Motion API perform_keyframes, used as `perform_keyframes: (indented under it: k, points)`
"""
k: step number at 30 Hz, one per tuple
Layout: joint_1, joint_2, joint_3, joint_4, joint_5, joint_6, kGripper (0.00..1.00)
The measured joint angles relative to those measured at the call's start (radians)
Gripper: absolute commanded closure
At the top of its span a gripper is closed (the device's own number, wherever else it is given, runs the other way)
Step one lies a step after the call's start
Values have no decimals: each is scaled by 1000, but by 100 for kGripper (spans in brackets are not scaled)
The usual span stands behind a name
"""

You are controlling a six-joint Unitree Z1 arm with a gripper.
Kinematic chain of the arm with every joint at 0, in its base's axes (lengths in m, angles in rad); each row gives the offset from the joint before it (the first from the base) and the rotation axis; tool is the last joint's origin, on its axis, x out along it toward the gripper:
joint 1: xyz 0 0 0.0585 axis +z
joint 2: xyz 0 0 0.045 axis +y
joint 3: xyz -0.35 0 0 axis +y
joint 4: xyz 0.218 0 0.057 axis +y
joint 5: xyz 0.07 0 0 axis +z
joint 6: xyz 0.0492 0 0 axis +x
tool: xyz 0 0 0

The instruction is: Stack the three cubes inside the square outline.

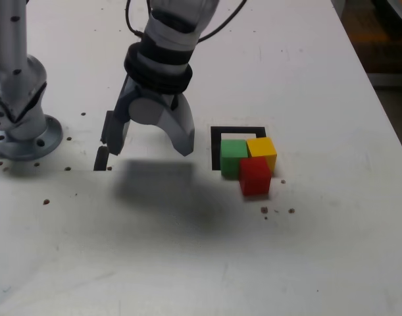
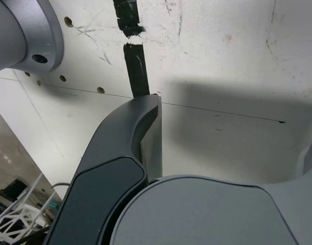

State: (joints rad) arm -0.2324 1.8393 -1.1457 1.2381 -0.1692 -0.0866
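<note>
The gripper (image 1: 150, 149) hangs above the white table (image 1: 332, 250), pointing down, its two fingers spread wide with nothing between them. One finger (image 1: 114, 135) is dark and sits toward the exterior view's left; the other (image 1: 181, 135) is pale grey and sits toward that view's right. Neither tip touches any cube.

The three cubes lie in a tight cluster to the exterior view's right of the gripper, apart from the pale finger and lower than it. The green cube (image 1: 233, 157) is the nearest to that finger. The yellow cube (image 1: 262, 152) stands just beside the green one, on its far side from the gripper. The red cube (image 1: 254, 176) sits in front of both, touching them or nearly so. None is stacked on another; all rest on the table.

The outline (image 1: 217, 135) shows as a black corner behind and beside the green cube. Green and yellow cover part of it; red seems to lie mostly outside.

In the wrist view the dark finger (image 2: 127, 148) crosses the picture over bare table, with two black strips (image 2: 137, 69) beyond it and no cube in sight.
</note>
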Motion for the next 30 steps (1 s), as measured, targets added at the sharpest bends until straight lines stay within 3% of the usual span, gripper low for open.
perform_keyframes:
  k: [9,30]
  points:
    - [16,50,-29,-9,-18,14,2]
    - [41,123,-92,-16,-100,67,2]
